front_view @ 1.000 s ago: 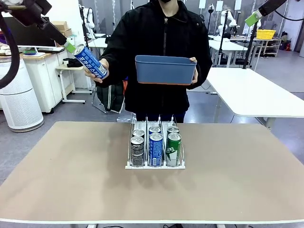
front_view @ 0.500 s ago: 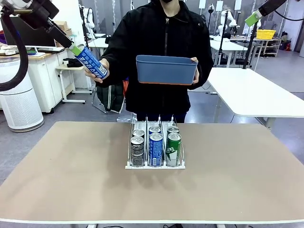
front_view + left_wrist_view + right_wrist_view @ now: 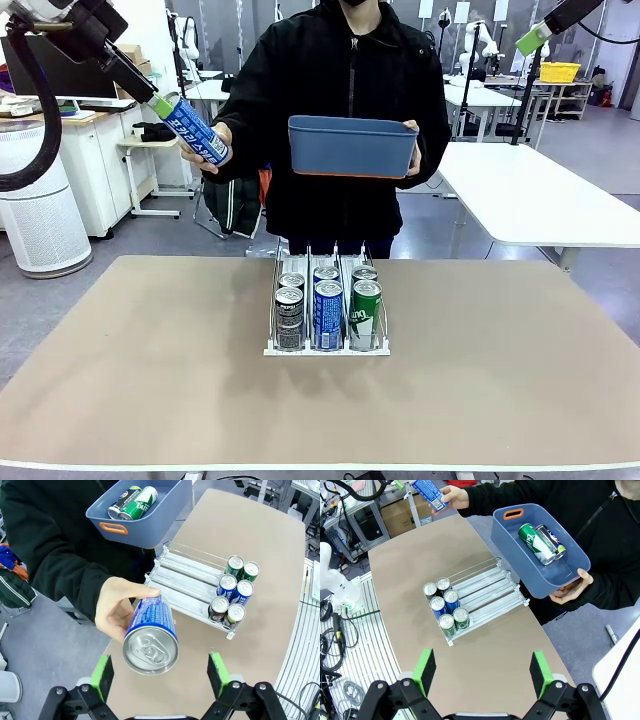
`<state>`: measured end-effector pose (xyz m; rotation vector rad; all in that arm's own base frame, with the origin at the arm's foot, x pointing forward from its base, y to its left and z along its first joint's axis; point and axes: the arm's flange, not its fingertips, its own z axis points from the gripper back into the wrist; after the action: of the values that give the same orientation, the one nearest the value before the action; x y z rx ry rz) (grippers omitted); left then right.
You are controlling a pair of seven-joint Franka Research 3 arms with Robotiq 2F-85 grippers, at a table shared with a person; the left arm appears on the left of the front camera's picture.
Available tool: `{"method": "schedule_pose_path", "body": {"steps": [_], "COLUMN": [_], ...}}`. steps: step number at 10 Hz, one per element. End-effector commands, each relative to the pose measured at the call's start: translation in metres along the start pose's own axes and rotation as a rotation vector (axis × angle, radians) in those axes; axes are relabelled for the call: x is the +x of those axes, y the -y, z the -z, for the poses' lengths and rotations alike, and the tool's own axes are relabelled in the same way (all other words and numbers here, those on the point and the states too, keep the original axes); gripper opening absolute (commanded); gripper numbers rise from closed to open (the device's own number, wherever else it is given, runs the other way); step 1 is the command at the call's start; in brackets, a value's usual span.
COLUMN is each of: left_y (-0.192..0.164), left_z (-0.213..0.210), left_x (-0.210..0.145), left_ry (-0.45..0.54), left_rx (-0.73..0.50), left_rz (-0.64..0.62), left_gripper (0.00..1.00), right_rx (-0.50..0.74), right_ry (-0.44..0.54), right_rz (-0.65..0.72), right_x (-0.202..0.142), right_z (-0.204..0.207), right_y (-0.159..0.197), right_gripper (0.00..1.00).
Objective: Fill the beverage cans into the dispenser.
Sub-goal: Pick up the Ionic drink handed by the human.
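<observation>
Blue can [image 3: 150, 635] held by person's hand [image 3: 116, 611]; left tool [image 3: 160, 672] spread either side of its top. Right tool [image 3: 483, 671] spread, empty.

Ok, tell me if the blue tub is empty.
Not empty: the blue tub holds a green can and a dark can, lying on their sides.

Setting: a robotics lab, open-plan. Tan table [image 3: 150, 380] at centre. Beyond it, white worktables [image 3: 530, 200] on a grey floor [image 3: 150, 235], one carrying a yellow crate [image 3: 559, 72]. Left of the table: white cabinet [image 3: 90, 170], monitor [image 3: 70, 75], cardboard box [image 3: 128, 53]. Loose cables [image 3: 332, 650] on the floor beside the table.
</observation>
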<state>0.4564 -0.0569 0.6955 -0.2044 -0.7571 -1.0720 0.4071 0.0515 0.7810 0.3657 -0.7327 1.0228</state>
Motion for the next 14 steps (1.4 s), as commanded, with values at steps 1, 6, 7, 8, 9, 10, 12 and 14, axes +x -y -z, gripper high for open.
{"method": "schedule_pose_path", "body": {"steps": [1, 6, 7, 8, 9, 10, 12, 14], "left_y": [-0.001, -0.017, -0.022, -0.025, -0.026, -0.026, -0.031, -0.032], "left_z": [-0.002, 0.014, 0.018, 0.02, 0.024, 0.026, 0.029, 0.035], "left_x": [-0.001, 0.003, 0.001, -0.001, -0.001, -0.002, -0.005, -0.006], "left_ry": [0.003, 0.03, 0.026, 0.022, 0.023, 0.025, 0.028, 0.034], "left_rx": [-0.026, -0.069, -0.09, -0.108, -0.104, -0.099, -0.113, -0.114], "left_rz": [0.042, 0.042, 0.037, 0.03, 0.026, 0.027, 0.031, 0.034], "left_gripper": [1.0, 1.0, 1.0, 1.0, 1.0, 1.0, 1.0, 1.0], "right_rx": [0.009, 0.009, 0.009, 0.009, 0.009, 0.009, 0.009, 0.009], "right_ry": [0.006, 0.006, 0.006, 0.006, 0.006, 0.006, 0.006, 0.006], "right_rz": [0.001, 0.001, 0.001, 0.001, 0.001, 0.001, 0.001, 0.001], "right_x": [0.001, 0.001, 0.001, 0.001, 0.001, 0.001, 0.001, 0.001], "right_z": [0.001, 0.001, 0.001, 0.001, 0.001, 0.001, 0.001, 0.001], "right_y": [0.0, 0.0, 0.0, 0.0, 0.0, 0.0, 0.0, 0.0], "right_gripper": [1.0, 1.0, 1.0, 1.0, 1.0, 1.0, 1.0, 1.0]}}
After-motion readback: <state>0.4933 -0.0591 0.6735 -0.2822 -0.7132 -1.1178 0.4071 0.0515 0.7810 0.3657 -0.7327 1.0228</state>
